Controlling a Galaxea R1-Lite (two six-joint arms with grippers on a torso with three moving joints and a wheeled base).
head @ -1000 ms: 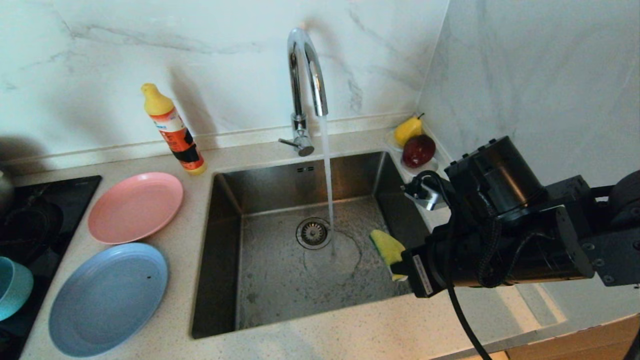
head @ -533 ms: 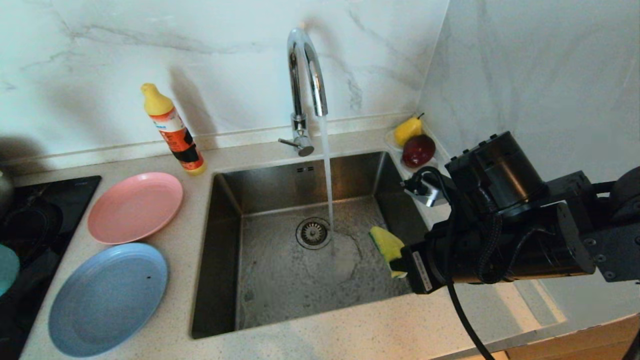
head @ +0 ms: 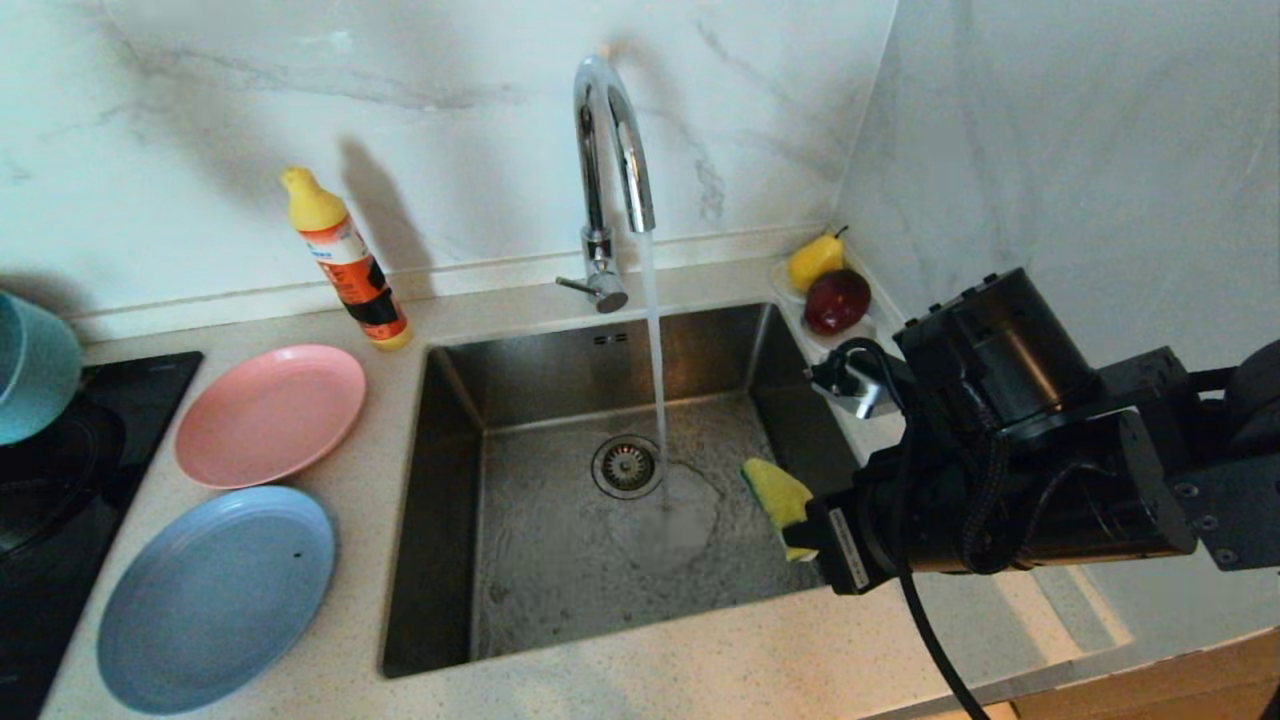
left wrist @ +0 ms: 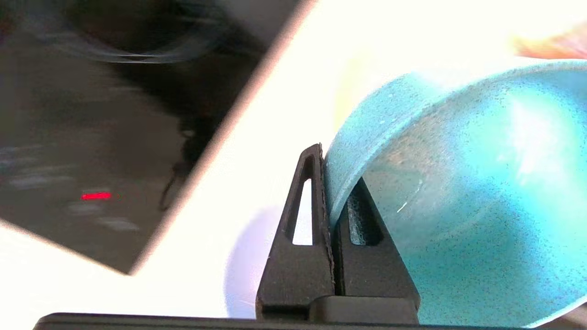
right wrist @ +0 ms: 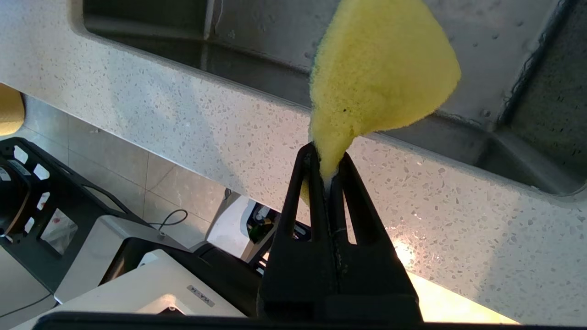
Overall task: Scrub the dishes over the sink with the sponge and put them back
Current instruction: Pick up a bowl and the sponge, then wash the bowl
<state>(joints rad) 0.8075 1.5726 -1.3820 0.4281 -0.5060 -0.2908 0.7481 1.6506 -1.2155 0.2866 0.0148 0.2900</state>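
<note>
You see only a slice of the small teal-blue plastic bowl (head: 35, 368) in the head view, cut off at the left edge above the black glass cooktop (head: 60, 480); the left arm carrying it is out of that frame. In the left wrist view the left gripper (left wrist: 331, 183) has its jaws pinched tight on the bowl's rim, one finger outside the wall and one inside, and the background there is smeared and hard to read. The right gripper (right wrist: 326, 167) is mostly hidden behind its own black wrist housing in the head view; the right wrist view shows its jaws clamped on a corner of the soft yellow sponge with a green scouring face (head: 778, 498), which hangs over the right side of the square brushed stainless-steel sink (head: 450, 520). Water runs from the tall chrome arched tap (head: 612, 150) onto the basin floor beside the round drain strainer (head: 627, 466). The round pink plastic plate (head: 270, 412) and the larger round pale-blue plastic plate (head: 215, 598) lie on the speckled surface (head: 700, 670) left of the sink, just beside each other.
</note>
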